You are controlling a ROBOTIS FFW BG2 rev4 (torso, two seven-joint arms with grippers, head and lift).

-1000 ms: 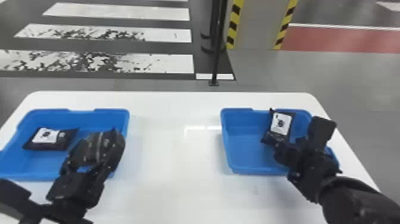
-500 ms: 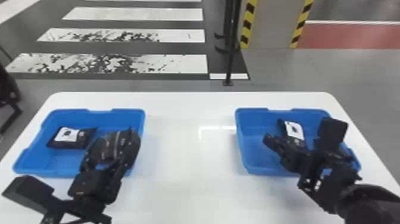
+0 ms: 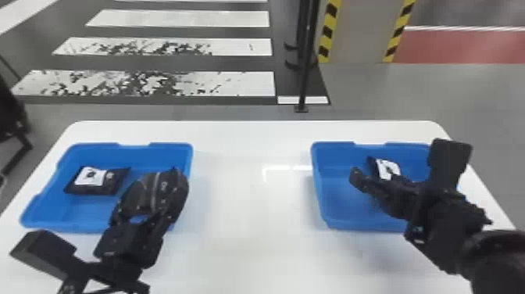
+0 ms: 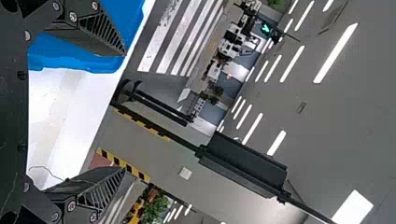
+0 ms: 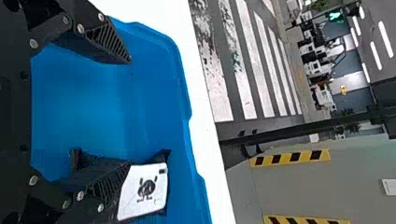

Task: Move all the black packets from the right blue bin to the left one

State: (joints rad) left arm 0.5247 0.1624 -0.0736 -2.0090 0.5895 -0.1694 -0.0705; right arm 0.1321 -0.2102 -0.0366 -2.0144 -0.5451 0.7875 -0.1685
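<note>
A black packet point(image 5: 143, 191) lies in the right blue bin point(image 3: 322, 187), just beyond one finger of the right gripper, which partly covers it in the right wrist view. Over the last second, the right gripper point(image 5: 130, 112) has spread its fingers wider above the bin, where the packet still lies. The fingers stand apart and grip nothing; whether one touches the packet cannot be told. That leaves this transfer still to be made, and the gripper probably needs to line up and straddle the packet before closing.

The packet looks soft and pliable, its dark wrapping pinched into pointed corners around a flat white label bearing a black figure. The bin is smooth, shallow plastic with rounded corners and a stepped rim; the gripper's black fingers taper to ribbed, wedge-like tips.

Well off to that gripper's left, another labelled packet point(image 3: 95, 180) rests in the left blue bin point(image 3: 43, 213), beyond the left gripper point(image 4: 124, 112), whose fingers are spread and empty. Beneath both grippers, a glossy white table point(image 3: 250, 219) carries the bins.
</note>
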